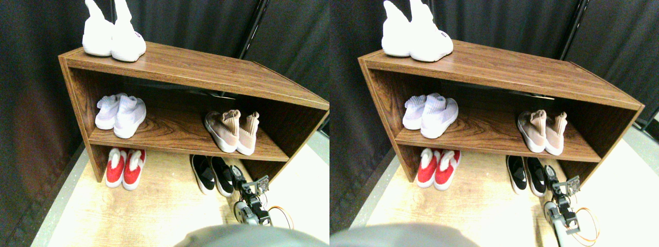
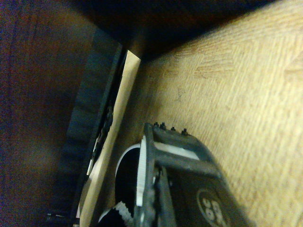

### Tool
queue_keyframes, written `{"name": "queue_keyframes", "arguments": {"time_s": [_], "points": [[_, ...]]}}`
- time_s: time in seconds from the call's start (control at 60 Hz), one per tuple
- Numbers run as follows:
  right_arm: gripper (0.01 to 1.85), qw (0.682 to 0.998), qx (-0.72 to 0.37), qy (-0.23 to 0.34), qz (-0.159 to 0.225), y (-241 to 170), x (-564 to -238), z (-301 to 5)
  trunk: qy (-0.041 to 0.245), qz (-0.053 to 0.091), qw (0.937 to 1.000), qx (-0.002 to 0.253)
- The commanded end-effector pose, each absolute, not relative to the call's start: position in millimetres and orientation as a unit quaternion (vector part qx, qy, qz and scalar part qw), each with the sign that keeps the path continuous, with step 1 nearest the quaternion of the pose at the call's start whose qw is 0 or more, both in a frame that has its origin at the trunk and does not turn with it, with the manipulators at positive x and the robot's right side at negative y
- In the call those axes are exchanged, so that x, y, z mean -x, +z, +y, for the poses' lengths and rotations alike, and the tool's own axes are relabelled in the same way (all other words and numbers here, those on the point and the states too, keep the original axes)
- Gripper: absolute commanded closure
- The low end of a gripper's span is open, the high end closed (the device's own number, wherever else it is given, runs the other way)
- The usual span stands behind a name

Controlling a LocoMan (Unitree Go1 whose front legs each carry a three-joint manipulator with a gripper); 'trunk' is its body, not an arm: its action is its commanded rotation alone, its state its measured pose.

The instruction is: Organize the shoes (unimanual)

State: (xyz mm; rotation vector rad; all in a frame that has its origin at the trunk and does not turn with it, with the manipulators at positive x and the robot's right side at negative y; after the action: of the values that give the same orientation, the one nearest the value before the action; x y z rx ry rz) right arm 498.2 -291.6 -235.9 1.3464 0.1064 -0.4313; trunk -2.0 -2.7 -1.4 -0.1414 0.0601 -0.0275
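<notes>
Black shoes [image 1: 212,174] on floor under rack [image 1: 195,67], beige pair [image 1: 232,131] on mid shelf; tool [image 1: 238,175] state unclear.

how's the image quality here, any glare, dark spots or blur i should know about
Stereo pair view: sharp enough, but the pale floor strip at right is blown out and the brown wooden shoe rack bends from wide-angle distortion. Wrist view: dim and soft, the rack's underside nearly black, only the tan wood-grain floor well lit.

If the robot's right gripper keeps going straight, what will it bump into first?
Probably the black shoes. The right gripper sits close beside them, pointing under the shelf, though depth is hard to judge.
</notes>
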Motion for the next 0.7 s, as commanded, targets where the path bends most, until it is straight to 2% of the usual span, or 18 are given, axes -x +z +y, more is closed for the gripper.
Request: {"name": "queue_keyframes", "arguments": {"time_s": [0.017,0.283,0.467,0.7], "points": [[1.8,0.755,-0.629,-0.18,0.042,-229.1,-500.5,-284.9,-0.007,0.036,0.9962,0.079],[1.8,0.759,-0.627,-0.173,0.046,-226.5,-499.4,-275.5,-0.007,0.035,0.9961,0.081],[1.8,0.748,-0.64,-0.166,0.055,-227.1,-500.1,-272.5,-0.009,0.037,0.996,0.081],[1.8,0.756,-0.628,-0.178,0.044,-227.5,-499.3,-273.5,-0.009,0.036,0.996,0.081]]}}
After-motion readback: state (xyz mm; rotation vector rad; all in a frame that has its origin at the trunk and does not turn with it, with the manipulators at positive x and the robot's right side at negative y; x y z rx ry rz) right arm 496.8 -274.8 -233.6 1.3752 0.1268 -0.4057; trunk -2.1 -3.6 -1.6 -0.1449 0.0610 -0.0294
